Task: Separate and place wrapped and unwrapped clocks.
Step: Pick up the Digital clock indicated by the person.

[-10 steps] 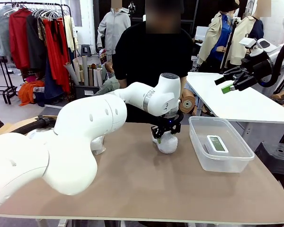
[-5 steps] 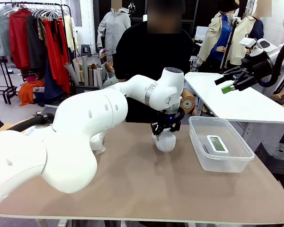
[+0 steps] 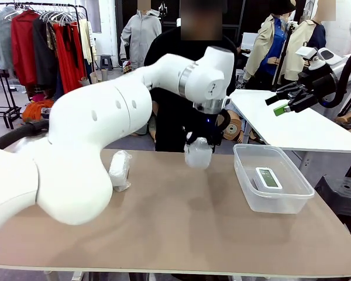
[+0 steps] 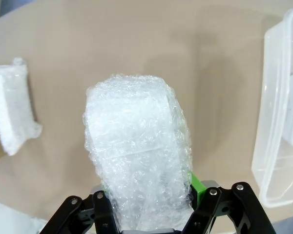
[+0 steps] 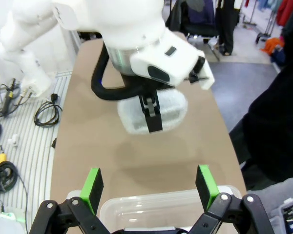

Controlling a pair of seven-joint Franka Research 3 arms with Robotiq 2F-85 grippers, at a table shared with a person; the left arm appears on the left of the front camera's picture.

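Tan table (image 3: 181, 228), plain flat top. One wrapped clock (image 3: 119, 170), white bubble wrap, lay on its side in the left half, close to the far edge. Clear plastic tub (image 3: 279, 205) sat upright by the right edge, its back end near the far right corner. Clock and tub were well apart, neither touching the other.
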